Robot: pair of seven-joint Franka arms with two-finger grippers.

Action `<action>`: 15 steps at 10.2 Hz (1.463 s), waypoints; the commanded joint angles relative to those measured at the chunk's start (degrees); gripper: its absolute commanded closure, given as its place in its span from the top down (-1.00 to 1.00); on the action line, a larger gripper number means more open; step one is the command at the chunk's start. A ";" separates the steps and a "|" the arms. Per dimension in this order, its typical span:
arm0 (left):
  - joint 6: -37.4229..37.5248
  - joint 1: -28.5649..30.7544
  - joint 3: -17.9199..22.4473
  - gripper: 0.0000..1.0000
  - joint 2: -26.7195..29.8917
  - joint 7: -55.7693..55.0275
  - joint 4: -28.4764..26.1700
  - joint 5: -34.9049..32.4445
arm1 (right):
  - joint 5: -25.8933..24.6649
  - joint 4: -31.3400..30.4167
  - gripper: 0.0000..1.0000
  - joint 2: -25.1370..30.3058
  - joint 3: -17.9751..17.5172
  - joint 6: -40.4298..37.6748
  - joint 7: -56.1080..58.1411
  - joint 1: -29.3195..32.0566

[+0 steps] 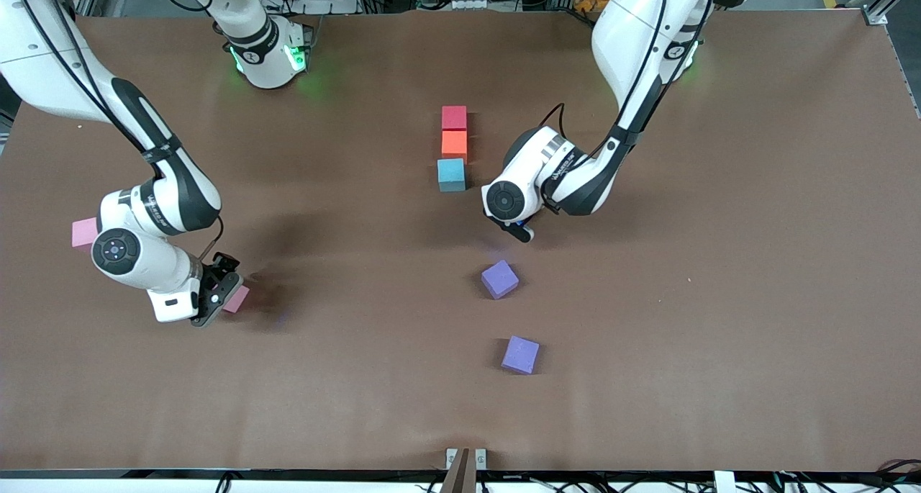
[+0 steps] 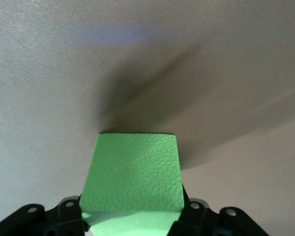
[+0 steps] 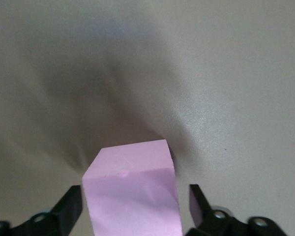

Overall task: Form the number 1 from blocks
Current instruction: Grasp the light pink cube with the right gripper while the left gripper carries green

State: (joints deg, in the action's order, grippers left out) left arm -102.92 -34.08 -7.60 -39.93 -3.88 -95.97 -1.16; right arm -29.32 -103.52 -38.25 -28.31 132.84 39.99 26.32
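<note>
While the red block [image 1: 454, 117], orange block [image 1: 454, 145] and blue block [image 1: 451, 174] stand in a touching column mid-desk [image 1: 719, 299], you see the left end effector [image 2: 132, 223] closing on a green block [image 2: 132, 172] near them; the right end effector [image 3: 135, 206], toward its own end, straddles a pink block [image 3: 132, 196] with fingers [image 3: 69, 206] apart from it

Even overhead light lit the brown surface [image 1: 719, 299] without glare, and soft shadows spread from both arms. Green lamps glowed at the arm bases. Both wrist views were washed-out, with dark shadows fanning from each block.
</note>
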 commanded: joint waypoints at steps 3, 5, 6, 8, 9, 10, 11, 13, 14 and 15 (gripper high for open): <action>6.22 1.65 1.71 0.18 2.22 -4.08 8.49 -0.51 | -1.00 -1.16 -1.00 0.72 -1.56 0.06 -0.43 1.81; 7.38 2.61 1.71 0.18 2.49 -14.70 11.76 5.00 | -0.91 -0.46 -1.00 1.07 -5.33 -4.58 -6.82 2.16; 7.30 3.14 1.80 0.18 2.14 -21.28 12.90 7.03 | -1.00 0.33 -1.00 1.08 -7.09 -6.70 -11.04 1.99; 6.68 2.53 1.54 0.19 0.56 -30.81 15.97 7.66 | -1.00 2.43 -1.00 0.99 -10.61 -11.00 -17.73 1.90; 6.16 2.26 1.53 0.18 0.12 -31.88 16.25 8.62 | -0.91 3.40 -1.00 0.90 -11.84 -12.94 -20.37 1.90; 5.11 2.09 1.19 0.18 0.03 -33.72 16.26 9.24 | -0.74 3.85 -1.00 0.90 -12.20 -13.31 -21.79 1.64; 2.75 0.26 1.09 0.18 -0.06 -35.31 16.34 9.60 | 0.66 4.02 -1.00 0.90 -12.73 -13.40 -23.11 1.55; -1.65 -0.29 1.18 0.18 -0.06 -36.38 16.34 13.19 | 1.11 4.55 -1.00 0.90 -13.26 -13.40 -23.99 1.54; -3.06 -0.29 1.09 0.18 0.02 -36.20 16.60 13.90 | 2.15 4.99 -1.00 0.90 -13.35 -14.18 -24.17 1.54; -4.47 -0.29 1.01 0.18 0.02 -35.51 16.78 14.17 | 4.77 6.39 -1.00 0.90 -13.43 -15.49 -25.04 1.37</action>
State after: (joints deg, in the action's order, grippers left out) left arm -106.30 -34.52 -6.68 -39.47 -39.42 -80.68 11.42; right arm -27.32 -98.69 -37.63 -40.52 119.55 16.11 26.87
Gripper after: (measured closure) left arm 0.388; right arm 0.405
